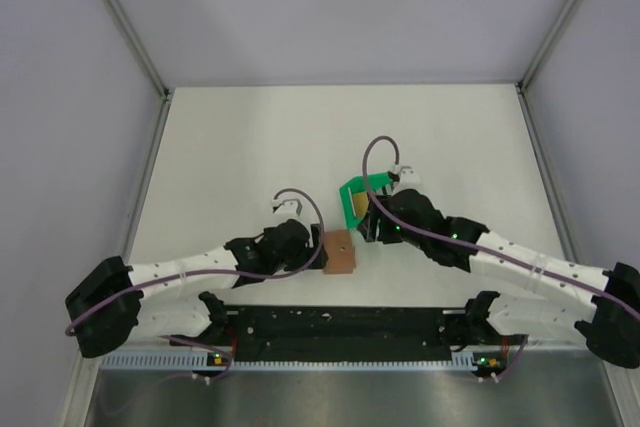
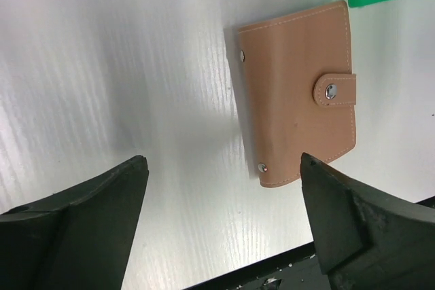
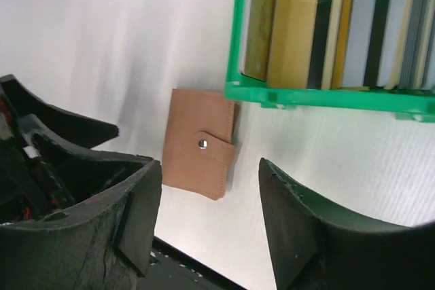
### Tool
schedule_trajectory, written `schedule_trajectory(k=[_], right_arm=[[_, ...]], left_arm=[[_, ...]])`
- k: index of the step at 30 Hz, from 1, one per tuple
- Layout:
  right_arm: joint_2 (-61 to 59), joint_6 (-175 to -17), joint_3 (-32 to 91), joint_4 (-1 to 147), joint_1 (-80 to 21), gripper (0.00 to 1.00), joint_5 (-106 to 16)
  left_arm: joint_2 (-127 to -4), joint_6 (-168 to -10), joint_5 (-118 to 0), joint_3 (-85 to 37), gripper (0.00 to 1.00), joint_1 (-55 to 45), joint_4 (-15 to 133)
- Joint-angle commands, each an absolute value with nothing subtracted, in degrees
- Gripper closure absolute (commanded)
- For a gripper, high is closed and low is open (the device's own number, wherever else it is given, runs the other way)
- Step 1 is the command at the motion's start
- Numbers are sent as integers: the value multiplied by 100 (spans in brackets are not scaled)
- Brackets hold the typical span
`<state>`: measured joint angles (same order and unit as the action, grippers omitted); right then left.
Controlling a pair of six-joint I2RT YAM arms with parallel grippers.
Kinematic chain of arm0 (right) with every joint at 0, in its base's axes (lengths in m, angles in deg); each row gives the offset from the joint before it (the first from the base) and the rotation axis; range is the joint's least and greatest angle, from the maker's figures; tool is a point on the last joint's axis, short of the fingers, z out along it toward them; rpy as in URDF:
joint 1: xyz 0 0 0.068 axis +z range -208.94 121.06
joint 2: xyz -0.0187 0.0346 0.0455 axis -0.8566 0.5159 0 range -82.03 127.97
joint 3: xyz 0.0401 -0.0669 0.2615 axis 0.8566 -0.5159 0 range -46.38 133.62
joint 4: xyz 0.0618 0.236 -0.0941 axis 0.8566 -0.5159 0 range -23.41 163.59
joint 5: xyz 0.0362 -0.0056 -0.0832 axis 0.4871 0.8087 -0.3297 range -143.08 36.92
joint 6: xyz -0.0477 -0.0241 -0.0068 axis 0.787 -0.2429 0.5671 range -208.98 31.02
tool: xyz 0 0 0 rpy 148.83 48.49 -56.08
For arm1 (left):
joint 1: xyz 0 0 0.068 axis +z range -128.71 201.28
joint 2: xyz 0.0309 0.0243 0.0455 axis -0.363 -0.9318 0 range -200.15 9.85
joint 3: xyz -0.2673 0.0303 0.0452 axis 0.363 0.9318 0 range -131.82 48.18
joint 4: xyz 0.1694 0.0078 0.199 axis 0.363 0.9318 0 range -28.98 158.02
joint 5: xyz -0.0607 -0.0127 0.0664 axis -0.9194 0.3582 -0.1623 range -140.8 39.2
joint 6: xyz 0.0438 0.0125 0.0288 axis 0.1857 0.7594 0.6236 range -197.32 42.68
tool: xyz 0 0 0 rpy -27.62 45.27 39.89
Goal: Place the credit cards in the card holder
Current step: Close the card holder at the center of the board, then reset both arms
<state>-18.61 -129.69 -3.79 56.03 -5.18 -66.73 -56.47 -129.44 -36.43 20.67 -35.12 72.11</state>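
My left claw (image 1: 318,247) stands wide, both dark fingers spread with only bare white surface (image 1: 250,137) between them; it grips nothing. The card holder (image 2: 296,113) lies flat on the surface just past that claw's fingertips, nearer the right-hand finger; it is folded shut, its small strap snapped down over the face, two metal studs showing along the opposite long edge.

My right claw (image 3: 209,164) is parted too and carries nothing; through the gap between its fingers I see the same tan card holder (image 3: 199,144) below, apart from both fingers.

From above, the card holder (image 1: 341,251) sits between my two claws, close to the near edge of the surface, just beside the near corner of the green tray (image 1: 352,190); I cannot tell whether the two touch.

The credit cards (image 3: 306,35) stand on edge, packed side by side inside the green tray (image 3: 326,94); I make out gold ones at the left end, one with a dark stripe, and grey and pale ones to their right; the rest are too crowded to count.
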Motion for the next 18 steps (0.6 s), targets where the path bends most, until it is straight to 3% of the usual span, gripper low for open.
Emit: schedule_trajectory(k=[1,7,13,18], right_arm=[[-2419,-13336,-1085,5444,-734,39,-6899],[-3403,-13364,-1447,4803,-1129,29,-7190],[-3729,-12942,-1246,4363,-2341,21,-6750],[-3493,-12713,-877,4327,-3957,17,-6039]], left_arm=[[-5378,-12777,-3209,1654,2,-3427,7929],[-5247,-12592,-3849,1636,2,-2558,7921],[-5009,-12347,-4350,1645,2,-1512,8052],[-4754,-12030,-4483,1487,2,-571,8132]])
